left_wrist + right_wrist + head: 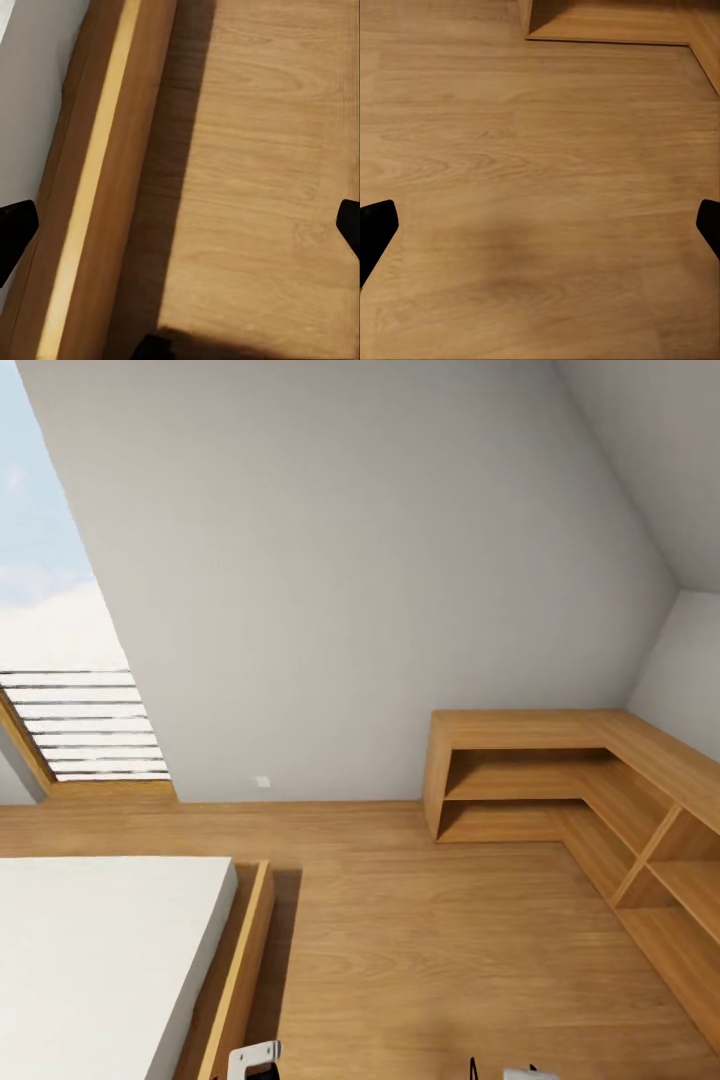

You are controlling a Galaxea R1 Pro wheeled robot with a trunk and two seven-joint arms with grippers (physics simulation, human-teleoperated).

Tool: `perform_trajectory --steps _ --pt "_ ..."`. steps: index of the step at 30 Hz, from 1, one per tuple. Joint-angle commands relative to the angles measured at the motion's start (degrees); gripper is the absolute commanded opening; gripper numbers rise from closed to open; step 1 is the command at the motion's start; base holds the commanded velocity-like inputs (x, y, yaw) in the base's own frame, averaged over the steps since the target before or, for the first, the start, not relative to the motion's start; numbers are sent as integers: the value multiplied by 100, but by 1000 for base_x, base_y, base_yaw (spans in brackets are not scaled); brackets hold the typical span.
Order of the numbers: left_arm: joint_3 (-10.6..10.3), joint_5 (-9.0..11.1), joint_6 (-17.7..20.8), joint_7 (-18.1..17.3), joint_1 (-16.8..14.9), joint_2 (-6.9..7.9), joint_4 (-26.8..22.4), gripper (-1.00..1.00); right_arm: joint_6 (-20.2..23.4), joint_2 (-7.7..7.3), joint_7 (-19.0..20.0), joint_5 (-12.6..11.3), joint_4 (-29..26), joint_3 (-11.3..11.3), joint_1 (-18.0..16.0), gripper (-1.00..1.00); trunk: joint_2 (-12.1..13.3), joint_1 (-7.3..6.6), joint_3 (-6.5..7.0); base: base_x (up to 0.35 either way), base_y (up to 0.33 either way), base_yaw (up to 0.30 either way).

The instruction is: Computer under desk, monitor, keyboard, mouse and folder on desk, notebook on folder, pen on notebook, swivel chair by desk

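We find the robot in transit through the attic bedroom. Both the left gripper point(180, 225) and right gripper point(540, 225) hang over the light wooden floor point(420, 950) with jaws spread wide, holding nothing. The low wooden-framed bed point(235, 970) bounds the left; the L-shaped light-wood shelving unit point(560, 780) bounds the right, leaving open floor between. No desk items are in sight.

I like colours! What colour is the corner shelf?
Light brown wood, clearest in the head view.

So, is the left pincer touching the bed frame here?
Apart. In the left wrist view the left pincer has its fingertips spread wide, hanging above the wooden bed frame and floor, gripping nothing.
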Motion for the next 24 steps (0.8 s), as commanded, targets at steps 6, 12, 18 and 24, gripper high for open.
perform_trajectory --steps 6,12,18,24 --pt "-48 30 -21 -17 -7 15 -15 100 -9 1 -36 -24 3 50 -6 100 -8 5 -9 325 0 0" --pt "-48 31 -21 -24 -7 17 -15 100 -9 1 -36 -24 3 50 -6 100 -8 5 -9 325 0 0" --pt "-48 31 -21 -25 -7 19 -15 100 -9 1 -36 -24 3 50 -6 100 -8 5 -9 325 0 0" --pt "-48 31 -21 -25 -7 25 -15 100 -9 8 -36 -24 3 50 -5 100 -8 5 -9 325 0 0"
